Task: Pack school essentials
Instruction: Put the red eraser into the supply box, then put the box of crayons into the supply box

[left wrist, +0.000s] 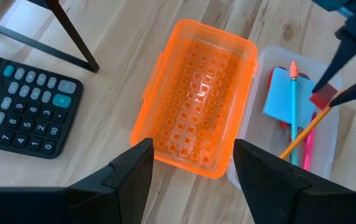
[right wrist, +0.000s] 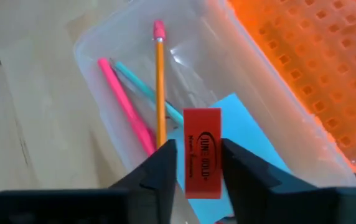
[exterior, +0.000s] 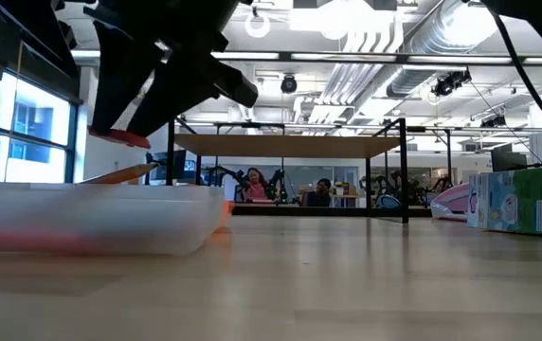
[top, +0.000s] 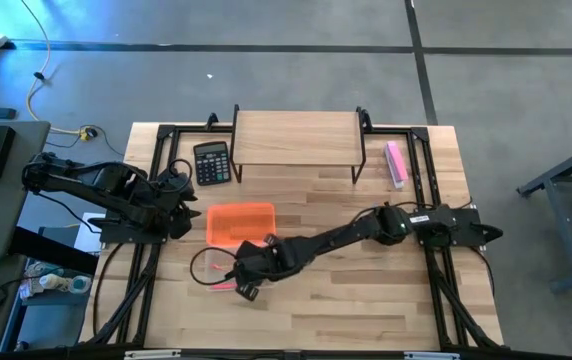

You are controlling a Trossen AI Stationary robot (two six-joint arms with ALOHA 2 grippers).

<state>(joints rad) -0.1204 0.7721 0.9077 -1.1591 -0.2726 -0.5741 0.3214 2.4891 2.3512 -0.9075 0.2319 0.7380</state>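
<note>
A clear plastic box (right wrist: pixel 103 56) sits on the table, also visible in the high view (top: pixel 209 268). It holds a pink pencil (right wrist: pixel 125 102), a teal pencil (right wrist: pixel 142 89), an orange pencil (right wrist: pixel 160 87) and a light-blue notepad (right wrist: pixel 246 134). An orange lid (left wrist: pixel 193 99) lies beside the box. My right gripper (right wrist: pixel 200 158) hangs over the box, shut on a small red eraser (right wrist: pixel 201 127). My left gripper (left wrist: pixel 193 171) is open and hovers near the lid's end, touching nothing. My right gripper pinches the red eraser between its two fingers, which are on its two long side edges (right wrist: pixel 184 155). The fingers point down from above. The eraser's printed face shows between them and its free end (right wrist: pixel 201 115) sticks out past the fingertips. It is lifted clear above the notepad in the box (exterior: pixel 119 138).
A black calculator (top: pixel 211 162) lies near the front left leg of a wooden shelf (top: pixel 296 138). A pink bar (top: pixel 396 163) lies to the right of the shelf. In the low view a printed green box (exterior: pixel 527 199) stands at the right. Bare table lies near and to the right.
</note>
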